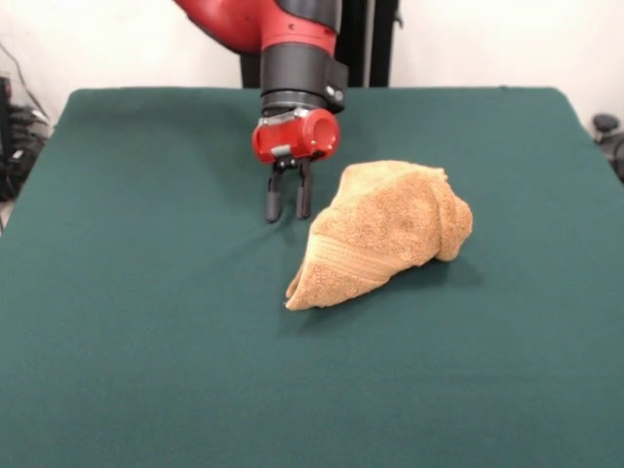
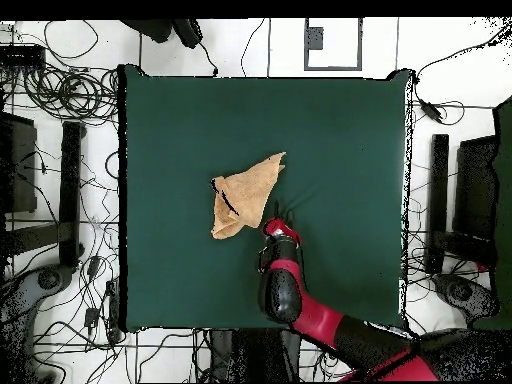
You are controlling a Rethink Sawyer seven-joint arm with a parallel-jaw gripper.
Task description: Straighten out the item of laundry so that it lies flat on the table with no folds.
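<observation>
Tan-orange terry cloth makes up the small hand towel (image 1: 385, 232), which sits bunched in a rough wedge on the dark green felt-covered table (image 1: 146, 341), just to the right of the gripper in the front view and a little nearer the camera. Its left end tapers to a low corner lying on the felt, with smooth woven stripe bands running across that part, and its right end is humped up in a thick rolled fold. From overhead the towel (image 2: 245, 192) looks like a crumpled triangle near the table's (image 2: 340, 130) middle. The red and black arm's gripper (image 1: 289, 207) points down at a slant, its two dark fingers (image 1: 274, 200) slightly parted and empty, beside the towel without touching it.
</observation>
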